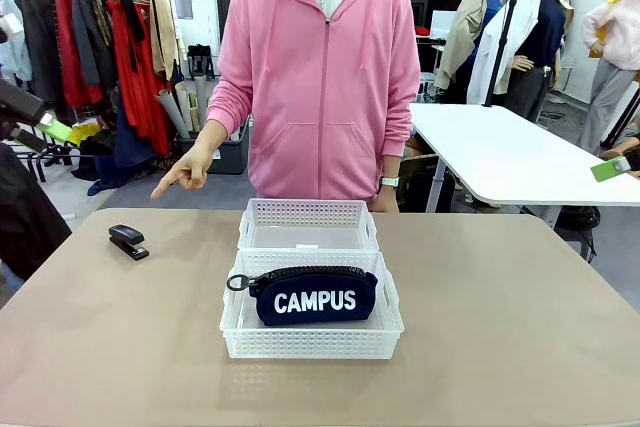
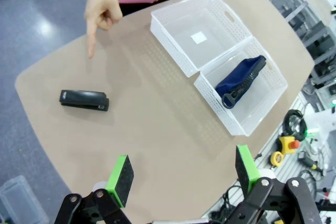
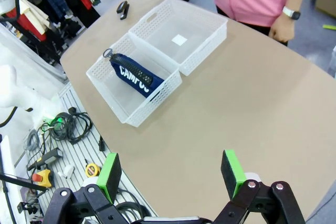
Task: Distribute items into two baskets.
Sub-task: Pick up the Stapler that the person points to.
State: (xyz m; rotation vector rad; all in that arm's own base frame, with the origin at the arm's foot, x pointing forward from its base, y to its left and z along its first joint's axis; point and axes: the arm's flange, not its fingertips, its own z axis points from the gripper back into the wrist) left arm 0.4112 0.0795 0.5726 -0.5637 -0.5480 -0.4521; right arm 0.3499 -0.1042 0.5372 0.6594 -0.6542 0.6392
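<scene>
- Pouch [image 1: 315, 297] first, from the front view: we are seeing it lying on its side in the near basket [image 1: 311, 342], its white "CAMPUS" lettering facing us and its ring pull pointing to picture left.
- We are finding the far basket [image 1: 308, 214] sitting just behind, rim touching rim. The stapler [image 1: 128, 241] is resting on the table [image 1: 500, 327], well to the left of both baskets.
- A person in a pink hoodie is standing at the far side, and one hand [image 1: 188, 169] is pointing a finger down toward the stapler.
- Left wrist view – we are looking past the left gripper [image 2: 184, 174], which is hanging released above the table edge with its green pads wide apart and nothing between them. The stapler [image 2: 84, 100] is lying alone ahead, and the pointing hand [image 2: 102, 9] is hovering beyond it without touching it.
- Right wrist view – the right gripper [image 3: 171, 173] is likewise standing released and empty over bare tabletop. We are seeing the pouch [image 3: 134, 75] lying slantwise in the basket nearer the table edge, and the stapler [image 3: 123, 9] is sitting far off near the table's corner.
</scene>
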